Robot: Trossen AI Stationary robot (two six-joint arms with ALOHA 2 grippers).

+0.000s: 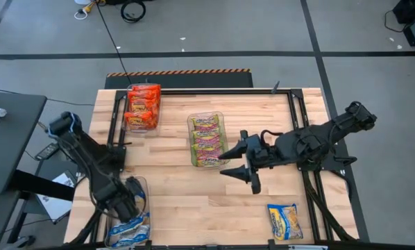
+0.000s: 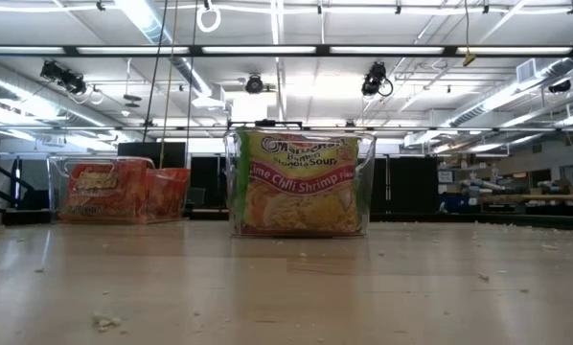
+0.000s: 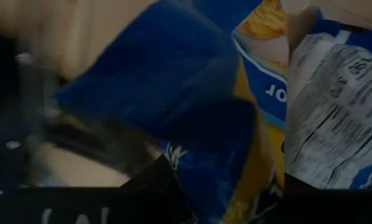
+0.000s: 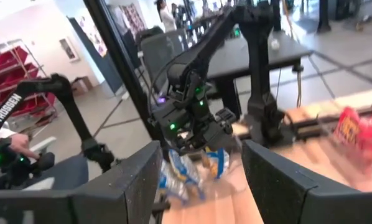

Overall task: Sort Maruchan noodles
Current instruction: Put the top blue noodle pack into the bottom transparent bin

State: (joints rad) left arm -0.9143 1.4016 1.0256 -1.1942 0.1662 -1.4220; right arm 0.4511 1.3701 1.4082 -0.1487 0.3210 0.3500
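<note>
Left gripper (image 1: 128,205), fingers' state indiscernible, amid blue-yellow packets (image 1: 128,229) in the clear bin (image 1: 144,186); right gripper (image 1: 243,161) spread, lone light, crinkly, slippery blue-yellow packet (image 1: 284,221) beyond its fingers—pinch an edge.

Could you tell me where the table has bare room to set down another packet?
Bare wood lies between the orange-red bin and the green-packet bin, and along the front edge between the blue bin and the loose blue packet. It is mostly bare around the open right gripper.
</note>
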